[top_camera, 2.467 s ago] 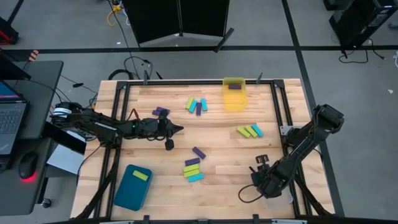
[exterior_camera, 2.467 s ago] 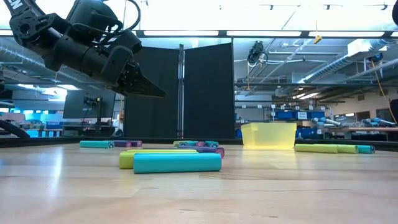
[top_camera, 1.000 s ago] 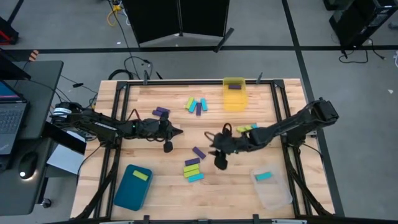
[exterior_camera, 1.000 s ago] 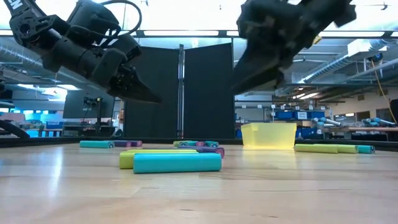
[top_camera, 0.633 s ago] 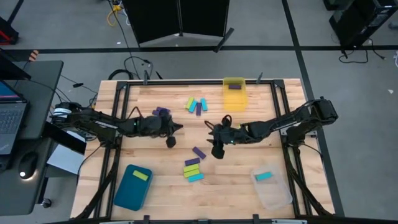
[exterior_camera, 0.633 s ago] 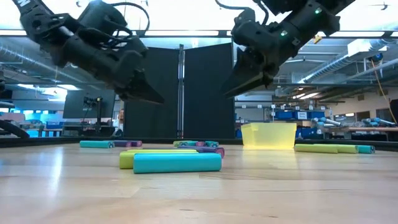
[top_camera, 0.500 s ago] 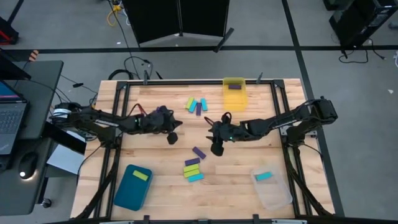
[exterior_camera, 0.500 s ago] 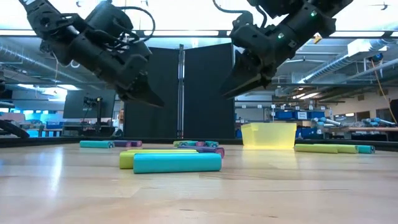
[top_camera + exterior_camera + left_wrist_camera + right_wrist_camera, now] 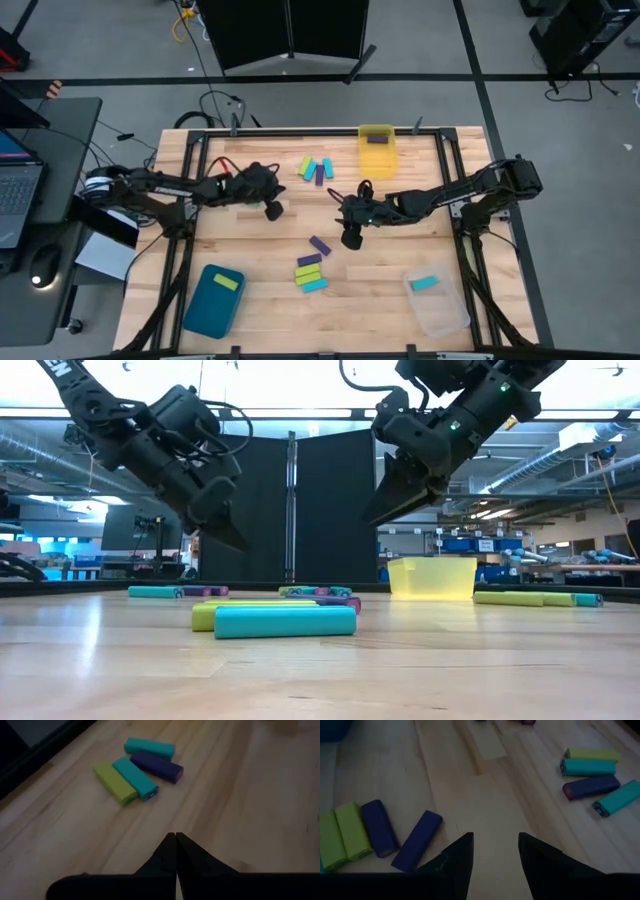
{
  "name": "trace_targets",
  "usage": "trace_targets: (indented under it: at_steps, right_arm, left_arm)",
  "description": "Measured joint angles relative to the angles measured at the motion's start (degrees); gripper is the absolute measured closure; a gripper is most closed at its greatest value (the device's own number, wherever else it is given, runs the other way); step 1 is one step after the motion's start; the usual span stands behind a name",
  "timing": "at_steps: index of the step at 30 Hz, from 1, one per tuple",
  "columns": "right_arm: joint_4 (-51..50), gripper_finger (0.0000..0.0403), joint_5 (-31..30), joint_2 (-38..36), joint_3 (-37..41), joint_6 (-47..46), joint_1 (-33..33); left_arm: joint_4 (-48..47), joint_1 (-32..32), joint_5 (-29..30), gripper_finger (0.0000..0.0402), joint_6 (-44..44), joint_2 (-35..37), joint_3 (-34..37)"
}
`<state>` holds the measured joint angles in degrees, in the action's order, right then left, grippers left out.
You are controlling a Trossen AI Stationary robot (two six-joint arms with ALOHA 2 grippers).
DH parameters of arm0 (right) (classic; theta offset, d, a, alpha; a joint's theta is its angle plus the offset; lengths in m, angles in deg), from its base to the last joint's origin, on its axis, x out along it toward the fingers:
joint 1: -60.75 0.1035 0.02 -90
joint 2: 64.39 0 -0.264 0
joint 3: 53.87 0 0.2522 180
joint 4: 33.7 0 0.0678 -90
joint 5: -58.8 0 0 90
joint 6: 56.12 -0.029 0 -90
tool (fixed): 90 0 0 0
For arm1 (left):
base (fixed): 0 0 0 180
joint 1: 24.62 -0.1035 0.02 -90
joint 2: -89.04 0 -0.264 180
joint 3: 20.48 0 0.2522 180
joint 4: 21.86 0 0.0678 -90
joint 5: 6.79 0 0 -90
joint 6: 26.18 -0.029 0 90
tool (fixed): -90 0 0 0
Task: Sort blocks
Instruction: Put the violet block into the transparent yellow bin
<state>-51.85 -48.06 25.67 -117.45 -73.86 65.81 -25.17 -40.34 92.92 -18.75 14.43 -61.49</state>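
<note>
Several small blocks in purple, lime and cyan lie flat on the wooden table (image 9: 250, 250). A far group (image 9: 316, 168) of lime, cyan and purple blocks shows ahead of my left gripper (image 9: 176, 840), which hangs shut and empty above bare wood left of the middle (image 9: 280, 196). A near group (image 9: 311, 268) lies at the table's middle, its purple blocks (image 9: 417, 840) just ahead of my right gripper (image 9: 495, 845). That gripper hovers open and empty above the table's centre (image 9: 338, 208). Both grippers slant downward, clear of the table.
A yellow bin (image 9: 376, 152) with a purple block stands at the far edge. A teal bin (image 9: 214, 300) holding a lime block sits near left. A clear bin (image 9: 437, 302) holding a cyan block sits near right. Lime and cyan blocks (image 9: 535, 599) lie at the right.
My left gripper has swung toward the table's far edge, tipped further down and turned toward the far group of blocks, staying shut. My right gripper has gone toward the far edge and well to the left, staying open. No block has moved.
</note>
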Motion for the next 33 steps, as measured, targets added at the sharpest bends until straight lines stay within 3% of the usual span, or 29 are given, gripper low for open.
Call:
trace_targets:
  at_steps: [6,17,28,33]
  right_arm:
    - [0.03,0.0235,0.02,0.00,0.00,1.30,0.00]
    - [0.88,0.0235,0.02,0.00,0.00,2.10,-0.07]
    - [0.86,0.0235,0.50,0.00,0.00,4.97,0.50]
    - [0.86,0.0235,0.66,0.00,0.00,5.94,1.25]
  left_arm:
    - [-11.02,-7.77,-6.33,0.0396,-4.95,-0.13,-6.09]
    - [-32.28,-16.20,-6.67,0.0396,-19.39,-2.32,-20.97]
    - [-41.50,-16.49,-8.48,0.0395,-29.69,-11.48,-23.74]
    - [-41.25,-14.52,-6.80,0.0362,-29.91,-14.66,-23.74]
